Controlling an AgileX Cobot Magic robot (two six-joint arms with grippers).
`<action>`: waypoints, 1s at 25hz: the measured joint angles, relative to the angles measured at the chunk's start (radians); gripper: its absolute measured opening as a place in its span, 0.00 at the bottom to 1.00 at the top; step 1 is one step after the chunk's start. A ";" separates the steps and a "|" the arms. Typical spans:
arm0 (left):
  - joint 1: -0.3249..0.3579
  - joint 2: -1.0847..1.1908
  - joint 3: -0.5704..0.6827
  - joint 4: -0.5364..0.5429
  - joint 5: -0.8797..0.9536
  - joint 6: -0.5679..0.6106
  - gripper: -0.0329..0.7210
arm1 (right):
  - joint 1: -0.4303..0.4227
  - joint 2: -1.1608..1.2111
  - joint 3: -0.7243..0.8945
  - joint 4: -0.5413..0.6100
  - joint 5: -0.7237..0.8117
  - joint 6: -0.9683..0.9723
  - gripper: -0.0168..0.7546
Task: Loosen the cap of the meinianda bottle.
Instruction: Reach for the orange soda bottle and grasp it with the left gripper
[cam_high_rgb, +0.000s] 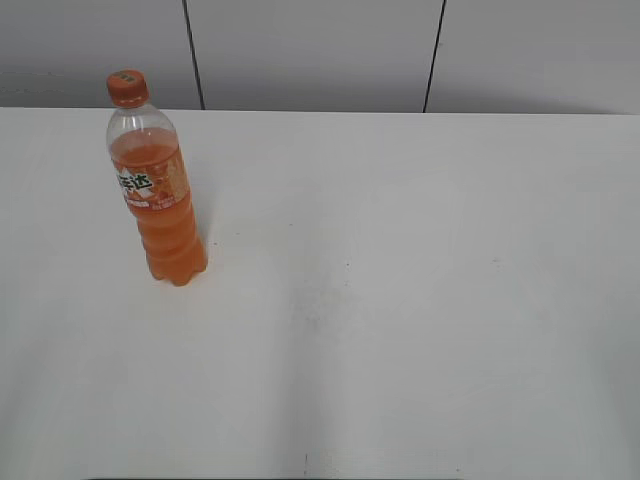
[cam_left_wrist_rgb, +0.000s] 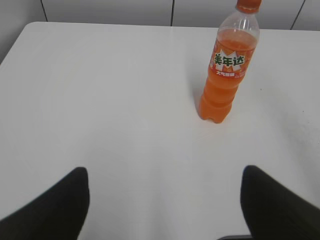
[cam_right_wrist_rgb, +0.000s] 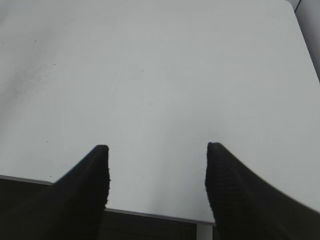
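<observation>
just a plain white table (cam_high_rgb: 420, 300) with a few tiny dark specks, and a grey panelled wall (cam_high_rgb: 310, 50) behind it

The meinianda bottle (cam_high_rgb: 157, 185), standing ahead of the left gripper (cam_left_wrist_rgb: 165, 200) and a little right of its spread jaws, is clear glossy plastic with a ridged lower body, a smooth printed orange label and a small orange plastic cap (cam_high_rgb: 128, 88) with a ribbed rim. The table (cam_high_rgb: 420, 300) under both pairs of jaws is a smooth, matt white surface with a few faint dark specks and scuffs. The fingers (cam_left_wrist_rgb: 55, 207) of the left gripper look matt black, and the right gripper (cam_right_wrist_rgb: 157, 175) has the same matt black fingers (cam_right_wrist_rgb: 85, 185), finely ribbed along their inner edges.
</observation>
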 joint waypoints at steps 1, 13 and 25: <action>0.000 0.000 0.000 0.000 0.000 0.000 0.79 | 0.000 0.000 0.000 0.000 0.000 0.000 0.62; 0.000 0.000 -0.010 0.000 -0.007 0.000 0.79 | 0.000 0.000 0.000 0.000 0.000 0.000 0.62; 0.000 0.146 -0.051 -0.037 -0.288 0.096 0.79 | 0.000 0.000 0.000 0.000 0.000 0.000 0.62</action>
